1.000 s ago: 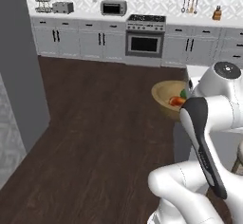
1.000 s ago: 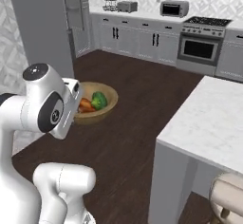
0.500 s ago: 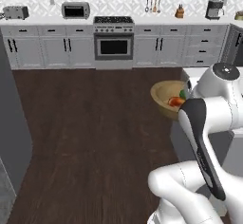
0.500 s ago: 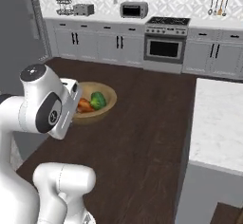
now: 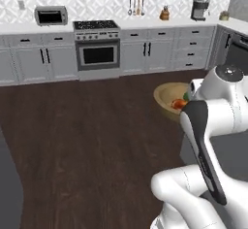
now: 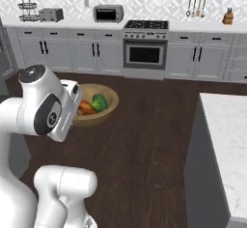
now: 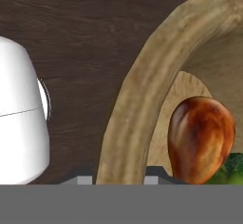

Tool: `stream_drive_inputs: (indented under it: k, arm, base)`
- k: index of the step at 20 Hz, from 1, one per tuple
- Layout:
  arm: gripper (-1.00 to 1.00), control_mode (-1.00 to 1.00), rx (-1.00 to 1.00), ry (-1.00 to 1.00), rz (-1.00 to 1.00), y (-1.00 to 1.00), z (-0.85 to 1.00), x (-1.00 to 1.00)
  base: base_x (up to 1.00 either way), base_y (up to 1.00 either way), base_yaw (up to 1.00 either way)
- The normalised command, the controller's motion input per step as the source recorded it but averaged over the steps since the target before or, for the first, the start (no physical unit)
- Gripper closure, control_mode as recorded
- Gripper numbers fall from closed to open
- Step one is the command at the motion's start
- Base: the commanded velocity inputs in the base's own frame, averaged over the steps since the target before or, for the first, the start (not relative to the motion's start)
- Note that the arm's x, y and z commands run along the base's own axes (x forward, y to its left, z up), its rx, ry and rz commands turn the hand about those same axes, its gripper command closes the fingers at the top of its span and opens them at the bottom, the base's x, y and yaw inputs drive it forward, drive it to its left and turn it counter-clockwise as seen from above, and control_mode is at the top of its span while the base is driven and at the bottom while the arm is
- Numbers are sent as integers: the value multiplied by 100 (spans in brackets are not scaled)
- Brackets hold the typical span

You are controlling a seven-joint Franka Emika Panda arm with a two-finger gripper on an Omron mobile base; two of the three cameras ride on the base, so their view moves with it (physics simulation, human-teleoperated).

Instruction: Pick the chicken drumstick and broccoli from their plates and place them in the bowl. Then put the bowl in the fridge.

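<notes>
Bowl: wide light-brown wooden bowl [image 6: 108, 107], held aloft above dark floor [image 6: 154, 125]
Contents: glossy orange-brown chicken drumstick [image 7: 200, 140] beside lumpy dark-green broccoli floret [image 6: 99, 102]
Pincer: pressed onto bowl's rim

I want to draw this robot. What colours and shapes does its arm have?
The arm is glossy white, made of fat rounded tube pieces. A dark charcoal stripe runs down its side, and the top joint ends in a round cap with a dark grey disc on top. No cables show.

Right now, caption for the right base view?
Light-brown wooden bowl holding orange-brown drumstick and green broccoli, carried above dark wood floor.
</notes>
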Motion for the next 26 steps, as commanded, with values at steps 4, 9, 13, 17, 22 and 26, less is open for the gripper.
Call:
stream_drive_inputs:
  k: [4, 9, 13, 17, 22, 26]
  arm:
    - [100, 100, 0, 0, 0, 0, 0, 0]
    - [100, 100, 0, 0, 0, 0, 0, 0]
    - [100, 100, 0, 0, 0, 0, 0, 0]
    - [100, 100, 0, 0, 0, 0, 0, 0]
    - [100, 100, 0, 0, 0, 0, 0, 0]
    - [100, 100, 0, 0, 0, 0, 0, 0]
  base:
    - [100, 19, -23]
    - [100, 17, -21]
    - [100, 25, -12]
    - [100, 21, -2]
    - [100, 24, 9]
    - [100, -3, 68]
